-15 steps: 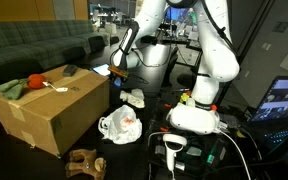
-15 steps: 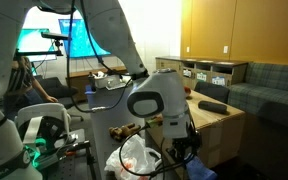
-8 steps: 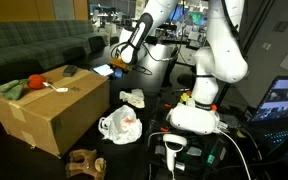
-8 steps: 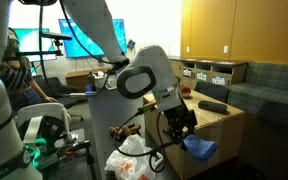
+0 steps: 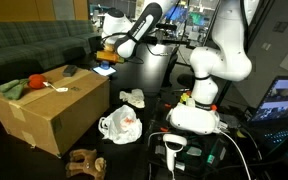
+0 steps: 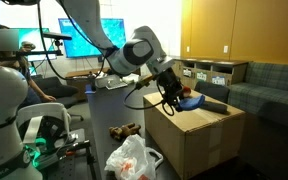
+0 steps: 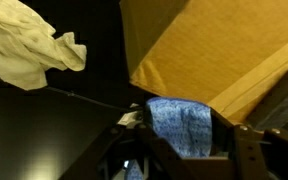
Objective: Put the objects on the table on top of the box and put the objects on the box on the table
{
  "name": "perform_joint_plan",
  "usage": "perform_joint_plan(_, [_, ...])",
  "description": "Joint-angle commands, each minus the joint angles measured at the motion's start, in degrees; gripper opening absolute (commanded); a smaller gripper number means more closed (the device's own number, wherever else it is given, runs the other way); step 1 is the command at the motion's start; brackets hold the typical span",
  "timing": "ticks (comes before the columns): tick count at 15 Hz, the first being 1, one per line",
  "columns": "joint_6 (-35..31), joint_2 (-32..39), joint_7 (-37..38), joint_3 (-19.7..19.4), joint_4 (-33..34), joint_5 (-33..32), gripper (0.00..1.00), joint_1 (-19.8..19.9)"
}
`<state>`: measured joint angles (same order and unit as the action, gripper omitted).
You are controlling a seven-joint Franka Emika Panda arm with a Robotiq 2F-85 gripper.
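Dark surface point(image 7: 44, 130) below | gripper point(image 6: 172, 92) half-closed, clamping blue cloth point(image 6: 191, 100) | change: raised from beside box point(image 6: 199, 135) to above its top, box at 1 o'clock in wrist view | implication: release onto box pending; white cloth point(image 7: 29, 45) at 10 o'clock not yet moved.

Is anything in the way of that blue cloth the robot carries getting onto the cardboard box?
Nothing visible. The end effector holds the blue cloth right at the box edge; a dark object lies nearby, with bare cardboard beside it.
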<state>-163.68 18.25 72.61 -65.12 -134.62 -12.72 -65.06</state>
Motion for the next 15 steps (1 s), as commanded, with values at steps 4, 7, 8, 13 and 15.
perform_joint_plan(4, [15.62,-6.36,-11.25,8.49,10.77,-4.12,0.3,-0.97])
perform_joint_plan(7, [24.18,-7.17,-20.31,19.99,15.9,-2.05,0.3,7.92])
perform_joint_plan(8, [26.78,-7.0,-23.63,24.27,17.5,-1.13,0.3,11.74])
perform_joint_plan(13, [36.06,-1.93,-36.65,45.05,26.79,0.47,0.3,33.23])
perform_joint_plan(15, [37.69,0.73,-39.8,51.44,29.92,-0.04,0.3,40.14])
